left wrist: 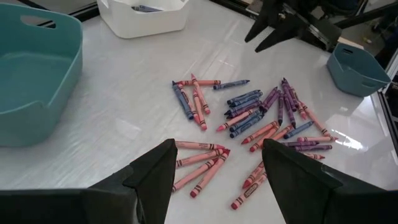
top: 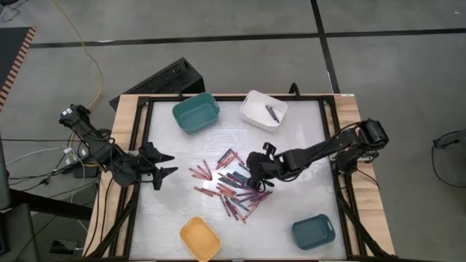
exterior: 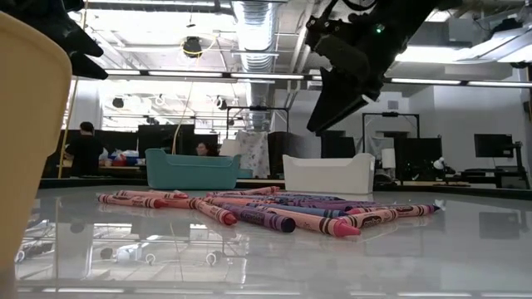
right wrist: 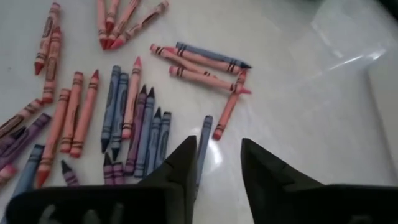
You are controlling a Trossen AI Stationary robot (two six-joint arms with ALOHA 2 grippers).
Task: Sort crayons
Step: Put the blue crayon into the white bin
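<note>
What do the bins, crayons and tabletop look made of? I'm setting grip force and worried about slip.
The white bin and teal bin look like smooth moulded plastic: even colour, rounded rims. The crayons look like wax in matte paper wrappers with dark printed bands. The tabletop seems a glossy hard sheet, perhaps laminate or acrylic: it mirrors the crayons and ceiling lights in the low view.

Two dark jointed arms, each hand [top: 255, 177] with black wedge-shaped fingers

Red, pink and blue-purple crayons [top: 233, 183] (paper-wrapped, all lying flat) in a loose scatter mid-worktop [top: 306, 160]
</note>
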